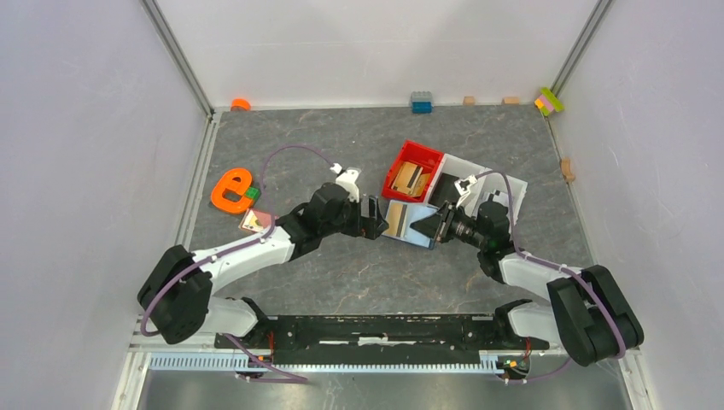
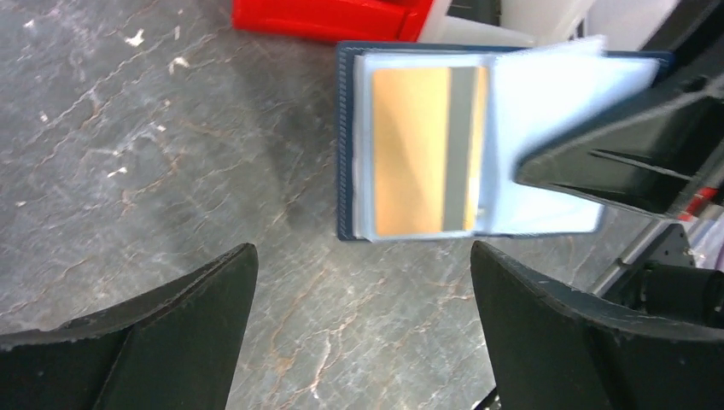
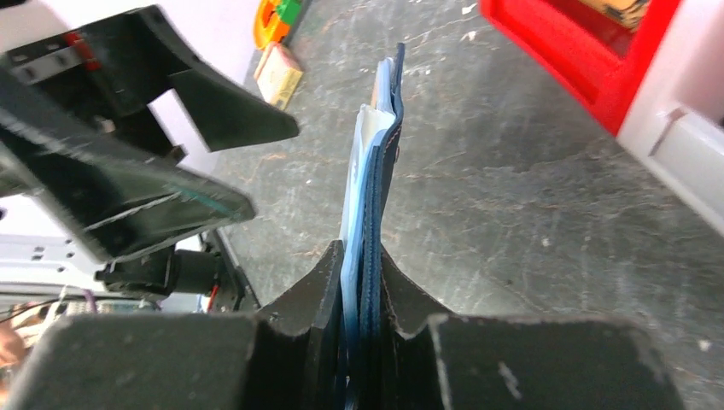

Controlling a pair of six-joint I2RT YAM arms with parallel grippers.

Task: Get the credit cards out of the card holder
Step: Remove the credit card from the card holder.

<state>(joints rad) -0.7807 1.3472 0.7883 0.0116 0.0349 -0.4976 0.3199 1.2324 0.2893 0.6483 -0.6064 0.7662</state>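
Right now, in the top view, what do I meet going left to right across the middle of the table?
The orange e → left gripper, open → card holder → right gripper, shut on its right edge.

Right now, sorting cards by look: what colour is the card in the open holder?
Copper-tan card with a grey stripe, best in the left wrist view.

I work in a robot test cell, a lab setup. Plain white panels (image 1: 376,43) wall in a grey stone-patterned tabletop (image 1: 341,273). Metal frame posts (image 1: 178,55) stand at the far corners. A black mounting rail (image 1: 384,329) runs along the near edge, and toy bricks (image 1: 421,102) line the far one.
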